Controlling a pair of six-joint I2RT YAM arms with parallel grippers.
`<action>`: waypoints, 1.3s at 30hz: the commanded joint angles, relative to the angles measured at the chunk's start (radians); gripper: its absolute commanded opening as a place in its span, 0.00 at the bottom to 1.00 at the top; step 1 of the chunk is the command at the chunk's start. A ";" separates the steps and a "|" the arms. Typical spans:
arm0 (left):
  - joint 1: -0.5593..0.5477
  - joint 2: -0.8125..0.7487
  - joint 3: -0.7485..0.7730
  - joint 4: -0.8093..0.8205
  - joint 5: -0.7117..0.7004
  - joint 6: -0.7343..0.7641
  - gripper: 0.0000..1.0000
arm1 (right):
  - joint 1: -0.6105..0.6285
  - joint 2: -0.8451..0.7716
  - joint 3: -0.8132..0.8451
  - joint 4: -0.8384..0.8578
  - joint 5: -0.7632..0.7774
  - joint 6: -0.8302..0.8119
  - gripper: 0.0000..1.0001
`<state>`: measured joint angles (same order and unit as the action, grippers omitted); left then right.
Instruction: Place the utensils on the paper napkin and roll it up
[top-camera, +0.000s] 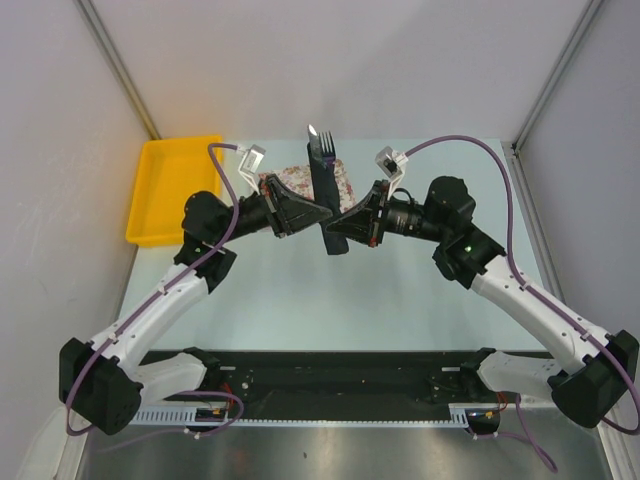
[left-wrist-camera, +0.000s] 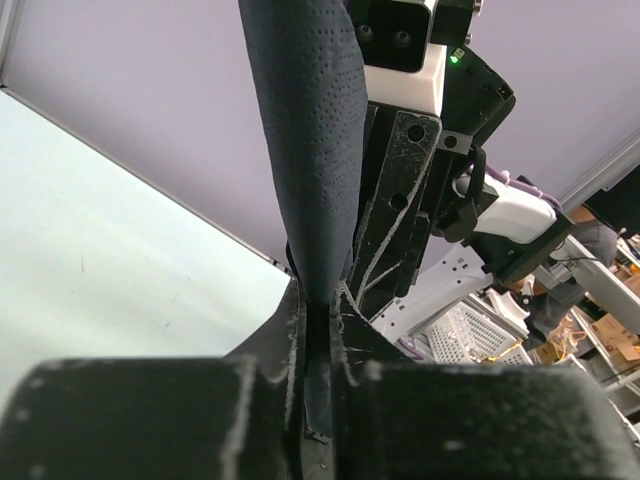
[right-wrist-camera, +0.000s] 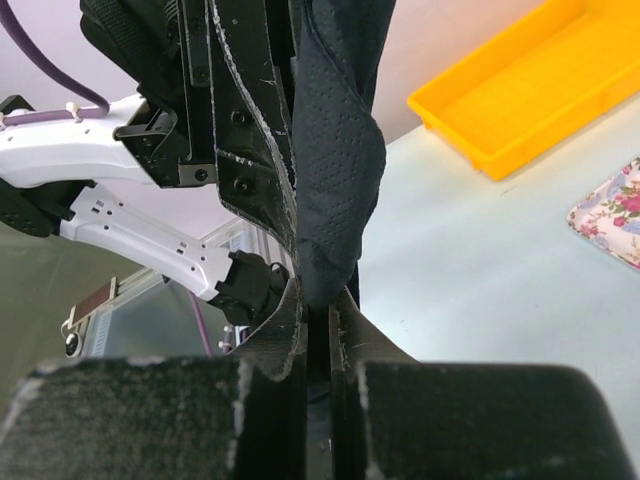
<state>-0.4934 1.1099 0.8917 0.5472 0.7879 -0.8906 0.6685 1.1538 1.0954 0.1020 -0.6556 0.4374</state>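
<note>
The black paper napkin (top-camera: 325, 190) is rolled into a narrow bundle and held above the table, between both grippers. The silvery utensils (top-camera: 320, 140), fork tines among them, stick out of its far end. My left gripper (top-camera: 322, 212) is shut on the roll from the left. My right gripper (top-camera: 336, 228) is shut on its near end from the right. In the left wrist view the dimpled black roll (left-wrist-camera: 305, 150) rises from the closed jaws. In the right wrist view the roll (right-wrist-camera: 335, 170) is pinched the same way.
The pink-flowered tray (top-camera: 345, 180) lies on the table under the roll, also at the right edge of the right wrist view (right-wrist-camera: 615, 215). A yellow bin (top-camera: 170, 190) stands at the far left, seen too from the right wrist (right-wrist-camera: 530, 90). Grey walls enclose the table.
</note>
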 joint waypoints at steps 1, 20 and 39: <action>-0.004 0.001 0.007 0.031 -0.007 -0.005 0.00 | 0.003 -0.005 0.029 0.079 0.013 -0.003 0.00; 0.257 0.067 0.174 -0.581 0.027 0.447 0.00 | -0.087 0.047 0.055 -0.031 0.005 -0.015 1.00; 0.808 0.631 0.666 -0.961 -0.062 1.010 0.00 | -0.129 0.133 0.063 -0.097 -0.042 -0.052 1.00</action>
<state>0.2539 1.6474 1.4319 -0.3752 0.7204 0.0105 0.5438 1.2713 1.1187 0.0017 -0.6724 0.4057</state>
